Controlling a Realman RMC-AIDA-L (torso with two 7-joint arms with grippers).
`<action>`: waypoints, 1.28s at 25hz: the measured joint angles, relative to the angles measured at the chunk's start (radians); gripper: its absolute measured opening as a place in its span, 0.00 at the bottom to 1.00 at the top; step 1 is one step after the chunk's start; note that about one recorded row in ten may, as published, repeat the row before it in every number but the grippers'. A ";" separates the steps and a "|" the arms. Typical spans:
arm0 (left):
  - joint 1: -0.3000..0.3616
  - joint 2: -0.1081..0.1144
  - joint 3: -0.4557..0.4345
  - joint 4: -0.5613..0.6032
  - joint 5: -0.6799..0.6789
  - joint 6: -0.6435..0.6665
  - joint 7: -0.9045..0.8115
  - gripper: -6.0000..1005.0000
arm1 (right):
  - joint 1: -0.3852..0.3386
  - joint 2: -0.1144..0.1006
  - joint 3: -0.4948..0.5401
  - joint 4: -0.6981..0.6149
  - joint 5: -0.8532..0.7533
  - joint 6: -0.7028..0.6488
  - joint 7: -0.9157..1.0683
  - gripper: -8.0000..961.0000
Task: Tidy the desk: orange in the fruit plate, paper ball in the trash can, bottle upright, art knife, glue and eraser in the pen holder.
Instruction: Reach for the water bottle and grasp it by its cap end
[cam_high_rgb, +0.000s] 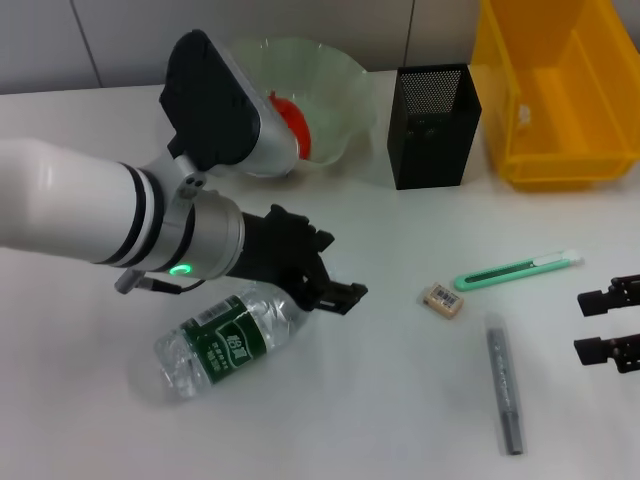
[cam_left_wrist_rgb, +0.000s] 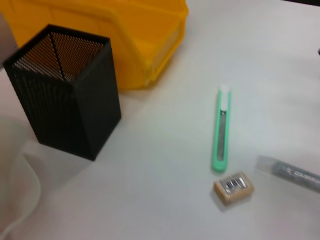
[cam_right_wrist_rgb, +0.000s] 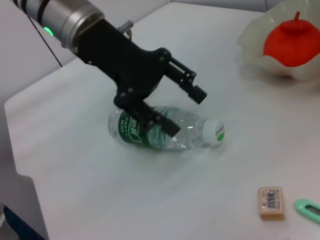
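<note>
A clear water bottle with a green label lies on its side on the white desk; it also shows in the right wrist view. My left gripper is open just above its neck end, also seen in the right wrist view. The orange sits in the pale fruit plate. The eraser, the green art knife and the grey glue stick lie on the desk right of the bottle. The black mesh pen holder stands behind them. My right gripper is open at the right edge. No paper ball shows.
A yellow bin stands at the back right beside the pen holder. The left wrist view shows the pen holder, the bin, the knife, the eraser and the glue stick.
</note>
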 joint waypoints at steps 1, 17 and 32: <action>-0.005 0.000 0.000 -0.007 0.000 -0.014 -0.001 0.72 | -0.005 0.000 0.000 -0.001 0.000 -0.004 0.000 0.76; -0.079 -0.002 0.002 -0.157 0.002 -0.076 -0.029 0.72 | -0.024 0.000 0.002 -0.025 -0.002 -0.025 -0.027 0.76; -0.102 -0.003 0.025 -0.237 -0.003 -0.137 -0.022 0.72 | -0.017 0.004 0.003 -0.025 -0.001 -0.004 -0.026 0.76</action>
